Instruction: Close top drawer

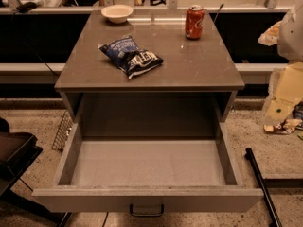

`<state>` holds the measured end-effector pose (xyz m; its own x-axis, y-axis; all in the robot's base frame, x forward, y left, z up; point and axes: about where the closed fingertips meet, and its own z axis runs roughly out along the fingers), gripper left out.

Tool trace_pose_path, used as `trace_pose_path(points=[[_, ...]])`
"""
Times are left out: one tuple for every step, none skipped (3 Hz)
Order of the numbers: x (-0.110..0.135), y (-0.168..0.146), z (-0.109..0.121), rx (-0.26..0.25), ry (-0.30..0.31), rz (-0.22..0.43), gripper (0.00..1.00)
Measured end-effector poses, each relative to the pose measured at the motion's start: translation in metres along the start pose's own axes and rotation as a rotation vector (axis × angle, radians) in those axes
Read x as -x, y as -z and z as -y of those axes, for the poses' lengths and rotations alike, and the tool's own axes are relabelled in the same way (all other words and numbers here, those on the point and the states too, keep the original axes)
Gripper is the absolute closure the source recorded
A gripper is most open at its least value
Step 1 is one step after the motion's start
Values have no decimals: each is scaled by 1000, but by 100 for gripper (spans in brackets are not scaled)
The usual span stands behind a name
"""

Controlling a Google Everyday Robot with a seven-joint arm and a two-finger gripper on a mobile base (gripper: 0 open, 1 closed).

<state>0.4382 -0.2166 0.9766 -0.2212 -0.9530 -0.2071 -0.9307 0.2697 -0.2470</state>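
The top drawer (147,167) is pulled far out of the grey-beige cabinet towards me, and its shallow inside is empty. Its flat front (85,200) is at the bottom of the view, with the small dark bail handle (147,211) at its centre. The lower drawers are hidden beneath it. My gripper (280,123) hangs at the right edge of the view under the pale arm (289,79). It is to the right of the cabinet, apart from the drawer and well away from the handle.
On the cabinet top (199,65) lie a blue chip bag (130,56), a white bowl (117,13) and a red soda can (194,21). A wire rack (61,131) leans left of the cabinet. A black rod (259,186) lies on the floor at right. A dark object (14,157) sits at lower left.
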Motion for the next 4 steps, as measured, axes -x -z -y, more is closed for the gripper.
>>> trace_pose_path(points=[[0, 0, 0, 0, 0, 0, 0], [-15, -8, -10, -4, -19, -1, 0], [-36, -28, -36, -1, -49, 17, 0], [-60, -56, -76, -26, -102, 69, 0]])
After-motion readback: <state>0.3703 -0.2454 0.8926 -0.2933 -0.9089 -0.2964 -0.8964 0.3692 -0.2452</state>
